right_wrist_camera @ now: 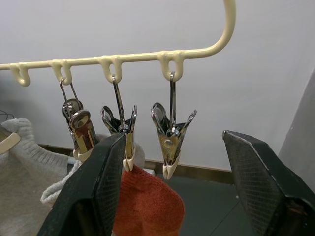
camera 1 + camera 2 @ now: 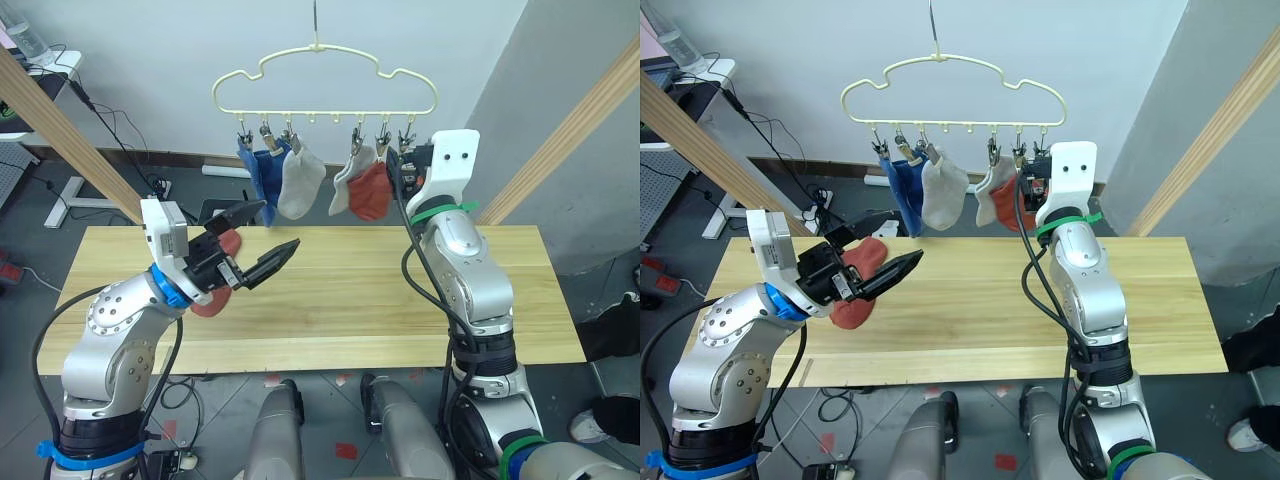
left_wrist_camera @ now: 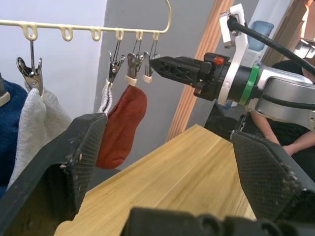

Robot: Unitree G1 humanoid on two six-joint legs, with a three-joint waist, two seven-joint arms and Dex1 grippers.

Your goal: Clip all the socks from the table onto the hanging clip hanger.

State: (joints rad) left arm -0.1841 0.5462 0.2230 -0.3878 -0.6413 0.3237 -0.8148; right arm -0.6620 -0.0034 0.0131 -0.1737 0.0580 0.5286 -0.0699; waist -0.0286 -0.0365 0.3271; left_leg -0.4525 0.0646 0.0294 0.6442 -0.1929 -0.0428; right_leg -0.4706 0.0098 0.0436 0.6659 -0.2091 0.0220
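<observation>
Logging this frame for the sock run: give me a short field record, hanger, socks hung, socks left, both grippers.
hanger: clip hanger hangs by its hook above the far edge of the table
socks hung: blue, light grey, second light grey, rust-red
free clip: end clip beside the hung rust-red sock holds nothing
socks left: one rust-red sock on the table, under the left gripper
left gripper: open, above the table, holding nothing
right gripper: open, raised at the free end clip

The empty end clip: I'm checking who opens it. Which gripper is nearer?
Right. The right gripper is open around the empty end clip; the left gripper is farther off, above the table.
</observation>
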